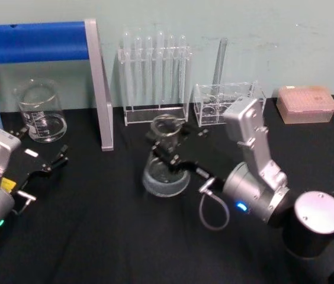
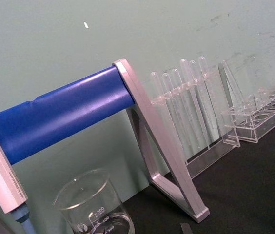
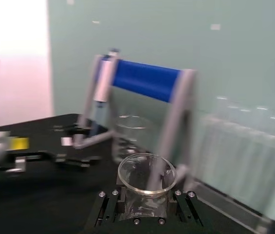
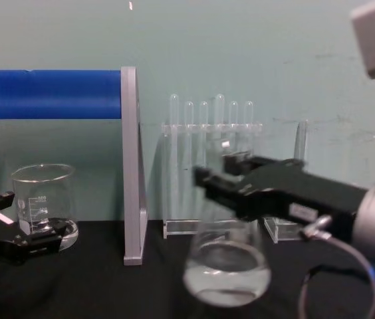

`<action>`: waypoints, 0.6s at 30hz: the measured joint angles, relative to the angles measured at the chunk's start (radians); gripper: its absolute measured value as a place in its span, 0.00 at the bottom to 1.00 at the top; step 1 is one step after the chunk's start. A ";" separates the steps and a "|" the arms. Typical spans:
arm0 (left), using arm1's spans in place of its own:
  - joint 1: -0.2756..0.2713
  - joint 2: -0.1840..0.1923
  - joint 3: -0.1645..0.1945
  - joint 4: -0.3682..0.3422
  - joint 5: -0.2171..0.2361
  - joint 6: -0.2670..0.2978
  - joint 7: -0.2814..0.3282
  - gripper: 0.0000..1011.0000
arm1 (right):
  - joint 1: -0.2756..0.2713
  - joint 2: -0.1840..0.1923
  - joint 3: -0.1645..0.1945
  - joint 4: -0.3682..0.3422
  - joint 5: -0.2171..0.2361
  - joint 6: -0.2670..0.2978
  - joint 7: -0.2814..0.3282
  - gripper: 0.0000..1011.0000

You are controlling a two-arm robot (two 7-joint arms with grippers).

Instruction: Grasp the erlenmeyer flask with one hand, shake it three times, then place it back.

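Now | right gripper (image 1: 168, 152) clamped round the erlenmeyer flask (image 1: 166, 179) neck | flask mid-table before the test-tube rack (image 1: 154, 77), upright, base hanging below fingers | left gripper (image 1: 39, 163) parked far left, fingers spread.

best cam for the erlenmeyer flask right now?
Head view: the erlenmeyer flask shows rim, neck and base, with the right end effector clamped on its neck. Right wrist view gives the rim and neck up close; chest view the round base, neck hidden behind the end effector. Left end effector idle at left.
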 joint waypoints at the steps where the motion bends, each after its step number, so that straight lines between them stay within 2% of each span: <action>1: 0.000 0.000 0.000 0.000 0.000 0.000 0.000 0.99 | 0.002 -0.001 0.008 0.005 -0.002 -0.001 -0.006 0.45; 8: 0.000 0.000 0.000 0.000 0.000 0.000 0.000 0.99 | 0.014 -0.008 0.087 0.043 -0.016 -0.010 -0.054 0.45; 18: 0.000 0.000 0.000 0.000 0.000 0.000 0.000 0.99 | 0.014 -0.019 0.155 0.068 -0.032 -0.012 -0.082 0.45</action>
